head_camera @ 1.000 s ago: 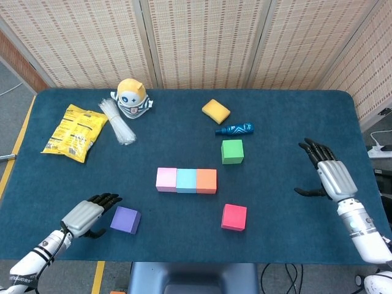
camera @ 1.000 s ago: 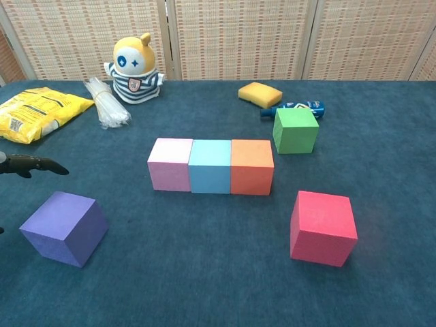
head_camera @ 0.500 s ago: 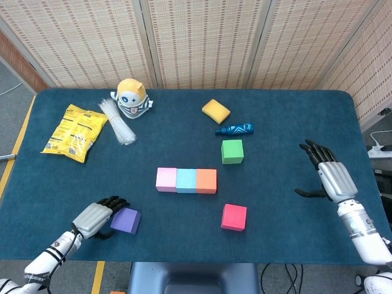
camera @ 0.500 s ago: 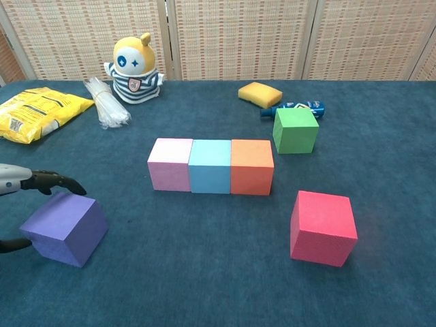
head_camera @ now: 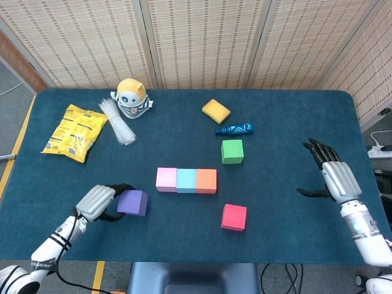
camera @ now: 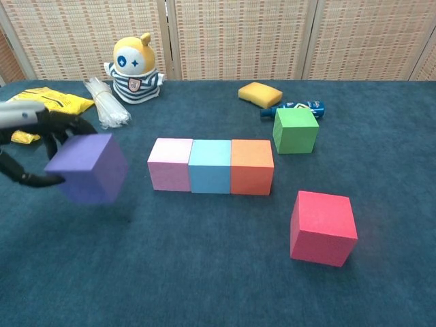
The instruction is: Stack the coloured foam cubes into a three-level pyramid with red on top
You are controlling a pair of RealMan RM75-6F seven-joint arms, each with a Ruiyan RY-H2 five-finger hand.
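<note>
Left hand (head_camera: 98,200) grips the purple cube (head_camera: 133,203), fingers on its far side, thumb on its near side. In the chest view the cube is clear of the blue surface (head_camera: 288,153), tilted a bit and motion-blurred, hanging left of the pink cube (head_camera: 166,179).

Landmark = three-cube row: pink, cyan cube (head_camera: 186,180), orange cube (head_camera: 206,180), side faces touching, in a straight line mid-surface.
- Purple cube: just left of and slightly nearer than the pink end, not touching it.
- Green cube (head_camera: 232,151): behind the orange end, a bit right, apart from the row.
- Red cube (head_camera: 234,217): in front of the orange end, a bit right, resting on the surface, apart from the row.
- Blue bottle (head_camera: 234,129) lies on its side just behind the green cube; yellow sponge (head_camera: 215,111) sits behind that.
- Far back-left of the row: plush toy (head_camera: 131,97), upright; bundle of white straws (head_camera: 116,122) beside it; yellow snack bag (head_camera: 75,131) further left, lying flat.

Right hand (head_camera: 334,177): well right of the row, near the surface's right edge, holding nothing, fingers extended and spread, thumb out to the side. Head view only; outside the chest view.
</note>
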